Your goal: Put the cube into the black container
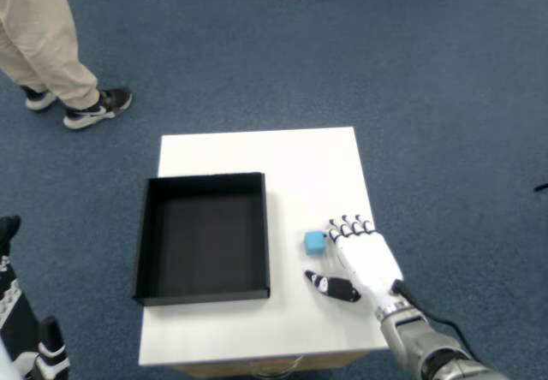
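White square surface (pixel 291 153): small blue cube (pixel 314 242) ungrasped beside spread white robotic hand (pixel 364 260), black rectangular container (pixel 203 236) empty.

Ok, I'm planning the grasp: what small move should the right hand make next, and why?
Probably move the open hand a little further left, around the cube. The right hand is open right beside it, and the cube sits on the table, outside the black container.

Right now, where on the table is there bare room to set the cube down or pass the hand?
The table is bare along its far strip beyond the black container, and in the near strip in front of the container. The container's floor looks bare too. It is crowded on the right, where the cube sits against the right hand.
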Tool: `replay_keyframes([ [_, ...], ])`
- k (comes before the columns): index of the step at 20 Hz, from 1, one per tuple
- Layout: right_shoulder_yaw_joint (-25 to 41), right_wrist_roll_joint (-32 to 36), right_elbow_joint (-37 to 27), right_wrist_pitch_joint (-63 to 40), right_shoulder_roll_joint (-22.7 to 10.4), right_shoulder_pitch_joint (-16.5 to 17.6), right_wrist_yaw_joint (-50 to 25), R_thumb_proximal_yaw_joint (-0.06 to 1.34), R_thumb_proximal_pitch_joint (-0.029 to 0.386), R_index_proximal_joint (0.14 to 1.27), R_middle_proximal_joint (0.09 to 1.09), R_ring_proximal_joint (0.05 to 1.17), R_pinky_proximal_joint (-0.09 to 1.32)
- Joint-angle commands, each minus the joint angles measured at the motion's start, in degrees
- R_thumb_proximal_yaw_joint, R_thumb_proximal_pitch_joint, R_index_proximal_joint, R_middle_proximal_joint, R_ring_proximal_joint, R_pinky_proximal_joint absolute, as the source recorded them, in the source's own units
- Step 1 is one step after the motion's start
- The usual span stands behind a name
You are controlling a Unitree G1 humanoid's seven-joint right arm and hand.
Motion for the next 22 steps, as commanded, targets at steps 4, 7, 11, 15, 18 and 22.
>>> replay_keyframes([
  [4, -0.3, 0.3, -2.8, -0.3, -0.3, -2.5, -3.1, 0.52, 0.002, 0.39, 0.18, 0.14, -0.02],
  [7, -0.2, 0.3, -3.3, -0.4, -0.2, -3.0, -2.9, 0.51, 0.002, 0.38, 0.18, 0.14, -0.02],
  [11, -0.1, 0.1, -3.5, -0.8, -0.2, -3.1, -3.4, 0.5, 0.0, 0.37, 0.18, 0.13, -0.03],
  [15, 0.0, -0.2, -3.1, -1.1, -0.2, -2.9, -3.7, 0.5, 0.001, 0.35, 0.17, 0.13, -0.03],
  [18, 0.0, -0.2, -3.2, -1.4, -0.2, -2.8, -4.1, 0.5, 0.0, 0.35, 0.17, 0.12, -0.04],
  [22, -0.1, -0.3, -3.1, -1.8, -0.2, -2.7, -4.5, 0.49, -0.001, 0.34, 0.17, 0.12, -0.04],
])
